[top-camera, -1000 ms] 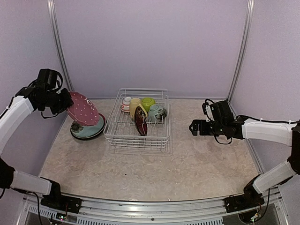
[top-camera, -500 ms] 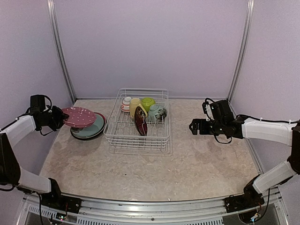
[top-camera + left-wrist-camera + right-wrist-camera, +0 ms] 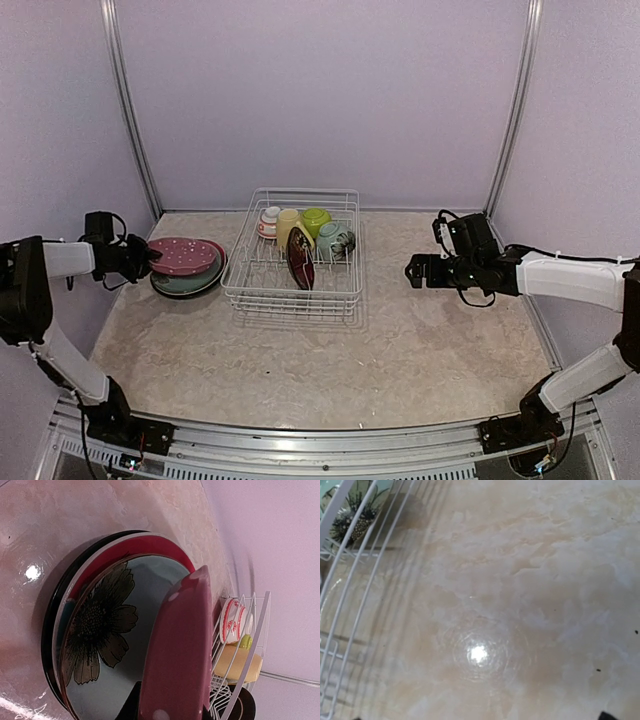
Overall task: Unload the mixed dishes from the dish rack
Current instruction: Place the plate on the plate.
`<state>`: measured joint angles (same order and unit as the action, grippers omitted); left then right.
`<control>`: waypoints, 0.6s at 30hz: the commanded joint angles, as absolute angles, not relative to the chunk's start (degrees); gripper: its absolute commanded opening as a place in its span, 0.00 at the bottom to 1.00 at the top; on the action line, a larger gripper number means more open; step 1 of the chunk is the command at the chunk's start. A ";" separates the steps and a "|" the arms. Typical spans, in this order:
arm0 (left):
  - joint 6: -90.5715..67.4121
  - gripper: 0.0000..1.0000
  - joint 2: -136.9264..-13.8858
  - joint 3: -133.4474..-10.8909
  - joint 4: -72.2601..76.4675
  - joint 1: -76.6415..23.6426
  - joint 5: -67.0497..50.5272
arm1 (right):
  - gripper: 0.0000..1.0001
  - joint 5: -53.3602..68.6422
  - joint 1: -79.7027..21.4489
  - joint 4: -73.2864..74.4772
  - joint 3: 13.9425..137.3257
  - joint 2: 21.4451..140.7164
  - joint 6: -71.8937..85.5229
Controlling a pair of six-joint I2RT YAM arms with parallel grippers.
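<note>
Holding pink dotted plate [image 3: 185, 255] clamped in left jaws, rim toward rack [image 3: 262, 280], tilted just over teal plate [image 3: 95, 630]; right jaws apart.

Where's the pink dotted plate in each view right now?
Top external: pink plate left of the rack, in the left pincer.
Left wrist: lower centre, edge-on.
Right wrist: not in it.
Shared landmark: the rack, in all three.
</note>
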<state>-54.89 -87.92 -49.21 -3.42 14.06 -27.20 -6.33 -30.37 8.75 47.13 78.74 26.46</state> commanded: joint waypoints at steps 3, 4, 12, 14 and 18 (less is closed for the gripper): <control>-54.24 0.02 -88.77 -51.74 3.55 14.34 -29.55 | 1.00 -7.04 -31.20 10.11 48.56 77.55 26.36; -53.95 0.02 -89.03 -51.73 3.63 14.33 -29.56 | 1.00 -6.88 -31.20 10.04 48.60 77.61 26.39; -52.79 0.03 -91.48 -51.56 3.83 14.34 -29.88 | 1.00 -6.14 -31.16 9.63 49.30 79.42 26.76; -52.18 0.03 -91.78 -51.70 3.39 14.34 -29.64 | 1.00 -6.11 -31.13 9.83 49.56 79.62 26.93; -51.43 0.03 -92.66 -51.78 3.13 14.37 -29.48 | 1.00 -6.30 -31.29 9.34 49.05 79.10 27.23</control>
<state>-52.84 -92.16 -49.21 -0.99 14.09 -27.40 -6.24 -30.39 9.13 48.03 79.02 26.63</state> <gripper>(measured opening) 0.200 0.997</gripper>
